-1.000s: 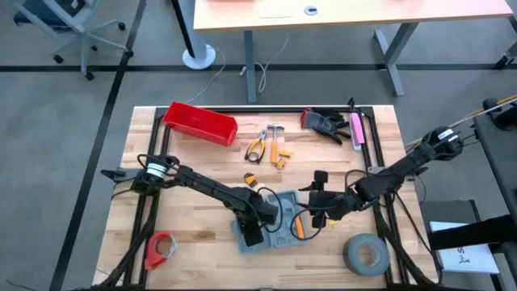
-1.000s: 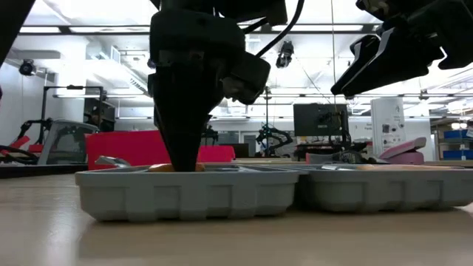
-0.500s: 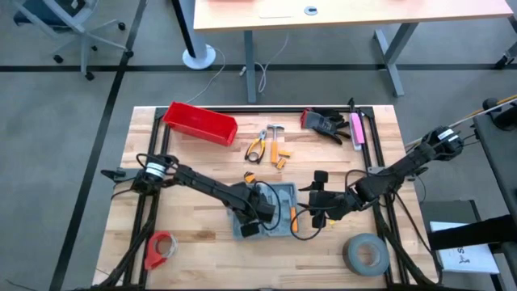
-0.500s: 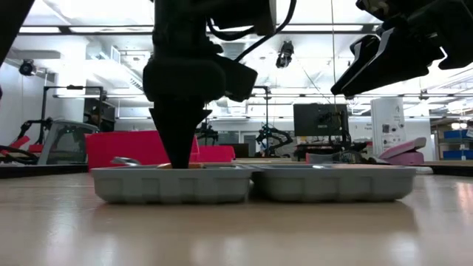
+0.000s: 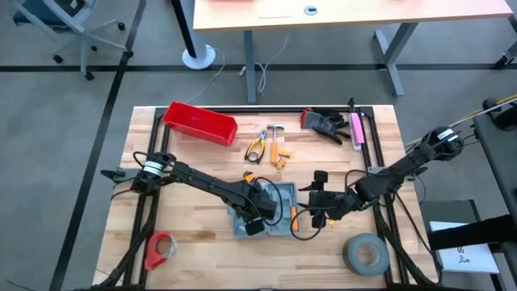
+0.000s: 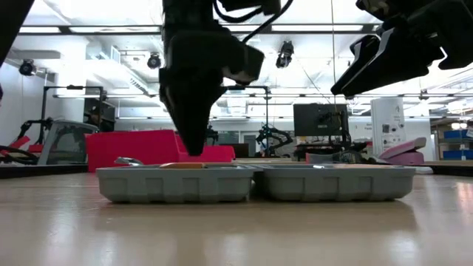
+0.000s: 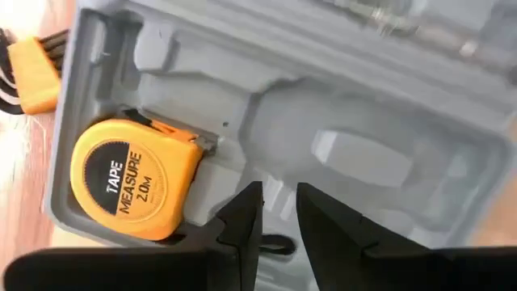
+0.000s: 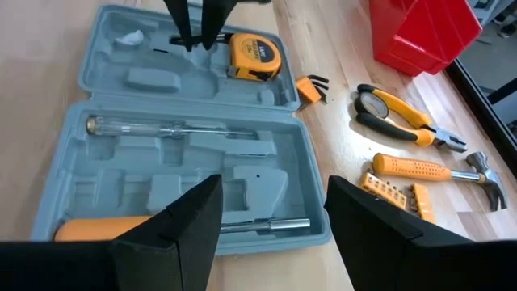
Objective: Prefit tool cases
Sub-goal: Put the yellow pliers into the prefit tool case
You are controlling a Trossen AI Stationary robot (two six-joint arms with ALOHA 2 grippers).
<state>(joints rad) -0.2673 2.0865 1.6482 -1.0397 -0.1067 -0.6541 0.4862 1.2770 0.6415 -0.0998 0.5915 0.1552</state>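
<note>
Grey-blue plastic marks your tool case (image 5: 271,212), lying opened flat near the middle of the wooden tabletop (image 5: 194,238), both halves side by side with their moulded recesses facing up. You have a yellow tape measure (image 7: 133,179) seated in a corner recess of one half; the other half holds a slim screwdriver (image 8: 174,128) and an orange-handled tool (image 8: 105,229). Your left claw (image 7: 279,212) hangs just above the half with the tape measure, beside it but apart from it, its fingers drawn close with a narrow gap and nothing between them. In the low view its tip clears the case rim. Your right claw (image 8: 271,212) waits beside the case's other half, raised, half open and empty. On the tabletop past the case you can see pliers (image 8: 400,115), a hammer (image 8: 440,171) and a red bin (image 5: 199,123).
</note>
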